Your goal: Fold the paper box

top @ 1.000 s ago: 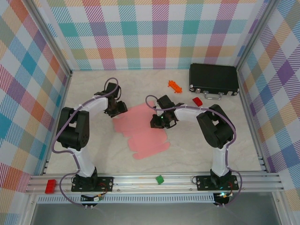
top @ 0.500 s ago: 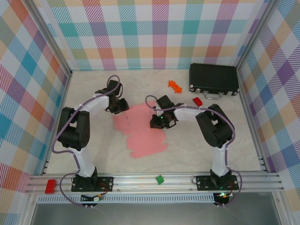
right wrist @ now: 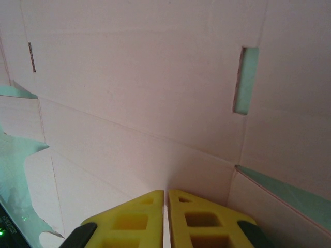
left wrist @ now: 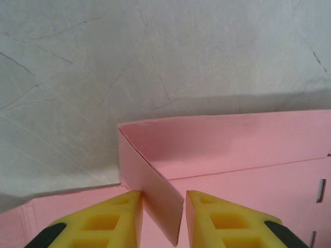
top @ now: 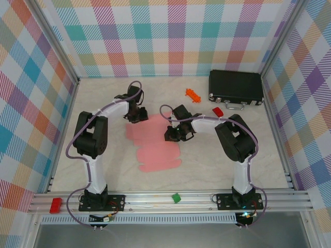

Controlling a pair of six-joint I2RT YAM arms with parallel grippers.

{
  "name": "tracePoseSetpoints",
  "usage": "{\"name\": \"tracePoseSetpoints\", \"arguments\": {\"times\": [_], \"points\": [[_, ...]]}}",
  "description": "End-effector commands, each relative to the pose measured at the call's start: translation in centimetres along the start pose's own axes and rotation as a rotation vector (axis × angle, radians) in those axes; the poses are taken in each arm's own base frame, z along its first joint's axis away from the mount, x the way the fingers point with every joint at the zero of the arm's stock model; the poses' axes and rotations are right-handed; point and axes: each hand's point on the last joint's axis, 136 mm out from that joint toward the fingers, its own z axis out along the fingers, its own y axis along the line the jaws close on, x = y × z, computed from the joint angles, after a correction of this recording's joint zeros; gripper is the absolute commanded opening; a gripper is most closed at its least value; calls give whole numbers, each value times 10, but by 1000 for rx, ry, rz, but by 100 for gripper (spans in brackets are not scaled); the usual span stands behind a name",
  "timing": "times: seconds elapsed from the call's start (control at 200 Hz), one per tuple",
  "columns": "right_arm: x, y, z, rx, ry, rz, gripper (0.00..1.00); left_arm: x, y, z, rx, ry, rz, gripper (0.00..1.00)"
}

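Looking down at my table (top: pixel 103 165), the biggest thing on it is the paper box (top: pixel 155 142). It's a pink notched sheet lying mostly flat in the middle, between my two arms, so it isn't a container yet. Far right corner has the black case (top: pixel 235 87), lid shut and handle facing me, so I can't tell what's in it.

My left gripper (top: pixel 135 114) is at the sheet's far left corner. From the wrist camera, one pink flap (left wrist: pixel 155 181) stands up off the sheet and sits right between the yellow fingers (left wrist: pixel 121 217), which are a little apart. I can't tell if they're actually squeezing it.

My right gripper (top: pixel 173 135) is on the sheet's right side with its fingers (right wrist: pixel 132 217) pressed together, tips up against the pink card.

Small stuff: an orange bit (top: pixel 192 95) and a red bit (top: pixel 217 111) near the case, and a green bit (top: pixel 176 197) and red block (top: pixel 56 203) on the front rail.
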Motion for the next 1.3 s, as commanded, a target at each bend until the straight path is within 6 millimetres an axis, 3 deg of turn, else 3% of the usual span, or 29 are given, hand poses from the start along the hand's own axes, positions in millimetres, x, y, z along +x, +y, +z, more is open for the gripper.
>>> {"name": "tracePoseSetpoints", "arguments": {"times": [0.0,0.195,0.295,0.44,0.615,0.82,1.04,1.18,1.295], "points": [[5,-8,6,40,14,29,13,-3,-4,-11,-15,-5,27,29],[-2,-5,-1,43,-31,59,13,-14,-4,-48,-35,-90,51,38],[-3,-6,1,45,-39,81,13,-8,3,-68,-59,-117,52,43],[-1,-10,4,46,-38,99,13,20,20,-88,-85,-114,25,47],[1,-11,5,46,-34,103,13,60,36,-96,-87,-91,-11,47],[-13,5,-18,39,-102,62,16,82,19,-94,37,-85,-23,45],[-50,30,-53,34,-198,3,23,89,-9,-74,165,-79,-44,19],[-82,18,-65,60,-226,5,26,98,-11,-51,163,-31,-53,1],[-109,-2,-70,112,-223,9,29,107,-2,-35,108,0,-38,0]]}}
